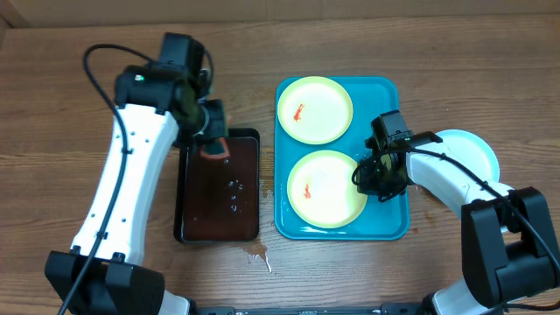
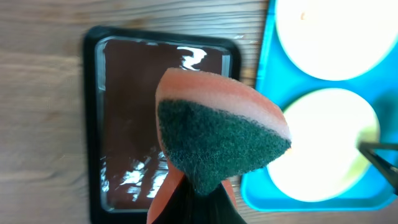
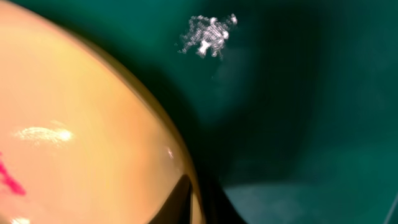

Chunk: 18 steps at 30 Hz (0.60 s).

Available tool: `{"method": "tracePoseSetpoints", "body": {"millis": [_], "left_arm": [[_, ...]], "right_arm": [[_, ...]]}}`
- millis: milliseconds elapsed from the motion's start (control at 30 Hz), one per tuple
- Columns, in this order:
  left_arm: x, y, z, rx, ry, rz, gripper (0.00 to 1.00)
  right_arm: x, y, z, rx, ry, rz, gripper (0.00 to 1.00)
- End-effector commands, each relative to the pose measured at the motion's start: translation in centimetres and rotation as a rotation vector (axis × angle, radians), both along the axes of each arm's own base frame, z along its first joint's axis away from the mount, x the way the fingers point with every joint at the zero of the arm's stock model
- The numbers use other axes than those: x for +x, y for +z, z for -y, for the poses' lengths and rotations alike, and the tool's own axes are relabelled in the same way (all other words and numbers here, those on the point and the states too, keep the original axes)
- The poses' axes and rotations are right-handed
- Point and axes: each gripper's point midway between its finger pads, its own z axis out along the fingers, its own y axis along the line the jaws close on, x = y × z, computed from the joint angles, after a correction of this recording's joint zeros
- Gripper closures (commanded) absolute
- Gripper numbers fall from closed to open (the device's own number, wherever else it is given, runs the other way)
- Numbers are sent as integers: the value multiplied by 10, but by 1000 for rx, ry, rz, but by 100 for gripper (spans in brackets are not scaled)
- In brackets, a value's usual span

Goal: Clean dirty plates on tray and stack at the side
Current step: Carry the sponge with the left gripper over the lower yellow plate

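Overhead, my left gripper [image 1: 213, 140] is clenched on the sponge [image 1: 213, 151] above the dark tray [image 1: 219, 197]. Two smeared yellow-green plates [image 1: 315, 109] lie in the turquoise tray [image 1: 382, 225], and the blue-white plate [image 1: 472, 153] sits just beside it. My right gripper [image 1: 374, 179] is at the near plate [image 1: 325, 188], by its rim.

Left wrist: the sponge's green face points toward the camera.

Right wrist: the rim fills the close-up, and I cannot tell whether the gripper is pinching it.

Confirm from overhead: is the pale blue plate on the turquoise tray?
No, the pale blue plate lies on the table just past the right edge of the tray, not on it.
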Motion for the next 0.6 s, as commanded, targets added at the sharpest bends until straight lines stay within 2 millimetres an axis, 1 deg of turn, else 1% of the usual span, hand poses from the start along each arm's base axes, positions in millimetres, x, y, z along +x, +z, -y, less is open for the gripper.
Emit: {"method": "tracePoseSetpoints", "body": {"millis": [0, 133, 200, 267, 333, 433, 500, 533, 567], "left_arm": [[5, 15, 44, -77, -44, 68, 96], [11, 9, 86, -120, -68, 102, 96], [13, -1, 110, -138, -87, 102, 96], [12, -16, 132, -144, -103, 82, 96], [9, -37, 152, -139, -111, 38, 96], [5, -71, 173, -130, -108, -36, 96], [2, -93, 191, -152, -129, -87, 96], [0, -109, 205, -185, -150, -126, 96], [-2, -119, 212, -205, -160, -153, 96]], "right_arm": [[-2, -8, 2, -15, -12, -18, 96], [-2, -8, 3, -16, -26, -21, 96], [-2, -8, 3, -16, -27, -23, 96], [-3, -9, 3, -17, -27, -27, 96], [-4, -9, 4, -23, -46, -35, 96], [-4, -9, 4, -25, -53, -37, 96], [-4, -9, 4, -25, -52, -37, 96], [-4, -9, 4, -25, -52, -37, 96], [-4, -9, 4, -25, -52, -36, 96]]}}
